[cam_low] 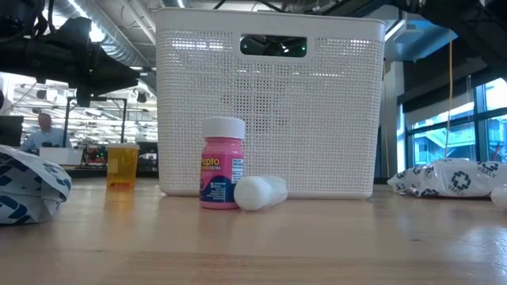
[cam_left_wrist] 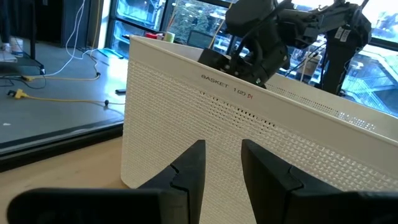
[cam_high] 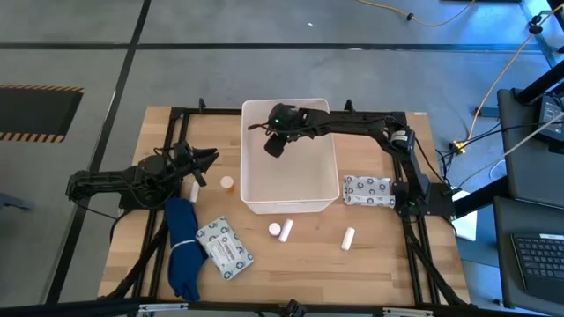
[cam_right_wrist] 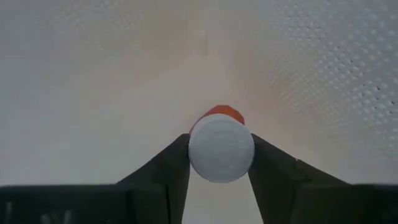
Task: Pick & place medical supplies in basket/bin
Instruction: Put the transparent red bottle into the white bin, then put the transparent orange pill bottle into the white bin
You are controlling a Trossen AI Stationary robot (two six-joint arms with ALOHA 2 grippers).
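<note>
The white basket (cam_high: 291, 201) stands mid-table; in the low view its perforated wall (cam_low: 317, 119) shows a dark handle slot. My right gripper (cam_high: 275, 145) reaches into it from the far right and is shut on a small red bottle with a white cap (cam_right_wrist: 221, 149). My left gripper (cam_high: 210, 161) is open and hovers left of the basket, its fingers (cam_left_wrist: 186, 171) facing the basket's wall (cam_left_wrist: 261, 143). On the table rest a pink bottle (cam_low: 222, 174), white cylinders (cam_high: 348, 237) (cam_low: 260, 192), an orange vial (cam_high: 227, 183) and printed packets (cam_high: 225, 248) (cam_high: 367, 191). My right gripper pinches the bottle's white cap (cam_right_wrist: 205, 155) between its two fingers, one on each side of the cap's rim. The bottle lies along the fingers, its red body (cam_right_wrist: 224, 114) pointing away toward the basket's inner floor. Whether it touches the floor I cannot tell.
A blue cloth (cam_high: 182, 251) lies near the table's left near corner beside a packet. Another white cylinder (cam_high: 195, 189) sits just below my left gripper. Black frame rails run along the table's edges. Bare wood shows near the front edge.
</note>
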